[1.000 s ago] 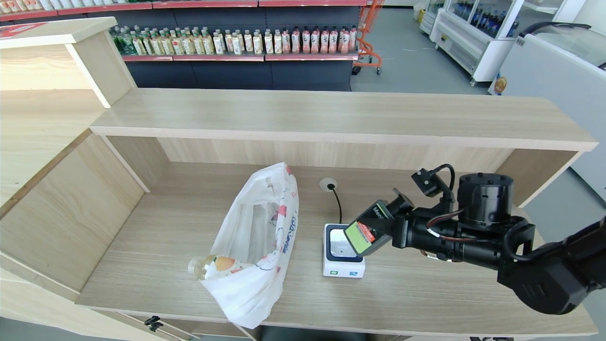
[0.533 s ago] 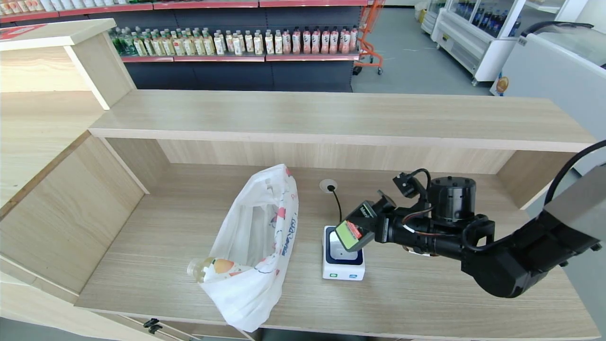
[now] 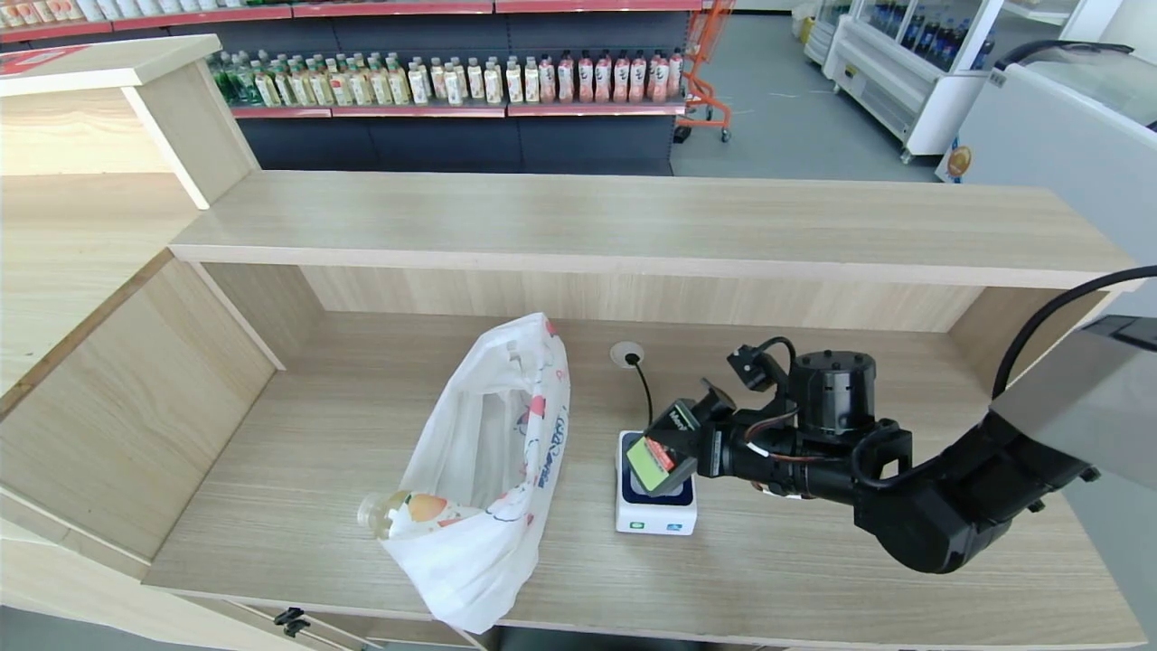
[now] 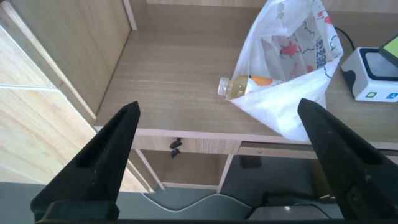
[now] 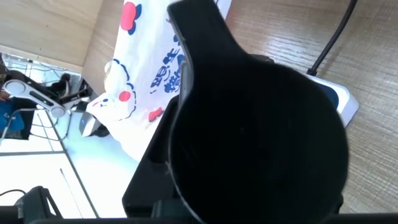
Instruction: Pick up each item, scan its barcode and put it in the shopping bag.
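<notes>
My right end effector [image 3: 667,445] grips a small green packet [image 3: 644,463] just above the barcode scanner [image 3: 655,520] on the surface [image 3: 813,570], beside the shopping bag [image 3: 479,542]. I judge its barcode face should turn squarely onto the scanner window and pause there. The barcode itself is hidden, and my left end effector [image 4: 214,155] hangs open.

green packet [image 3: 647,463] tilted over scanner [image 3: 656,520]
</notes>
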Controlling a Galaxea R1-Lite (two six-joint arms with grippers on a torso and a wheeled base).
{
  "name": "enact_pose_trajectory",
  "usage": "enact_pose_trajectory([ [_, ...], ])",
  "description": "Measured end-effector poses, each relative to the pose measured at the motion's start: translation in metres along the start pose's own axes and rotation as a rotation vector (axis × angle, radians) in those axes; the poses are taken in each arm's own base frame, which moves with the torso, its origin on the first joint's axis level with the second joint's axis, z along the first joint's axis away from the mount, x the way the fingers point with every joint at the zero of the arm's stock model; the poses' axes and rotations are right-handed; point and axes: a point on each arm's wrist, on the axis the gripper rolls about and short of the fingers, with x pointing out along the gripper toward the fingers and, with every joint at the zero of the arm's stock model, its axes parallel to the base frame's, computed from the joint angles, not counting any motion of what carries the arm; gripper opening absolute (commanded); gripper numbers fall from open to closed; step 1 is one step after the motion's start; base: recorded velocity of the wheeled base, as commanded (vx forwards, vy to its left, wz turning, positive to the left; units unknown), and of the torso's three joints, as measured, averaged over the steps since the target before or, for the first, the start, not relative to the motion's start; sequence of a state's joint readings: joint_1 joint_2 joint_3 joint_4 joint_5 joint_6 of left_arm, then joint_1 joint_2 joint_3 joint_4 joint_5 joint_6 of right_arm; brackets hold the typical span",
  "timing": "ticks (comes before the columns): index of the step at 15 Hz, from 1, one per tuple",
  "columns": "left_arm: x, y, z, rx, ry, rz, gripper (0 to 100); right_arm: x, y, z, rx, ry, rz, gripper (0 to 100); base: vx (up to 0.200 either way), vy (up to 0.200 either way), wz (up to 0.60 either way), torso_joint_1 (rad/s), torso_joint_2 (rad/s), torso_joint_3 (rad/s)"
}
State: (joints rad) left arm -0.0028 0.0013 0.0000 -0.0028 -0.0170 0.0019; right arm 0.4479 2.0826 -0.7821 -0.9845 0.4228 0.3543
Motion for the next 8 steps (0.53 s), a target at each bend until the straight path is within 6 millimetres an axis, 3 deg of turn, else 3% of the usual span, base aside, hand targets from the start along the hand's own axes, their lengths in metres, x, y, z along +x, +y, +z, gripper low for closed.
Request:
enact_pose_trajectory([
  [8,0.0000,0.0000,0.0000,0.000,0.000,0.000,100,0.0086,0.0000,-0.0004,-0.006,0.000,0.009,0,0.000,0.000,0.00,0.000,0.00,0.000],
])
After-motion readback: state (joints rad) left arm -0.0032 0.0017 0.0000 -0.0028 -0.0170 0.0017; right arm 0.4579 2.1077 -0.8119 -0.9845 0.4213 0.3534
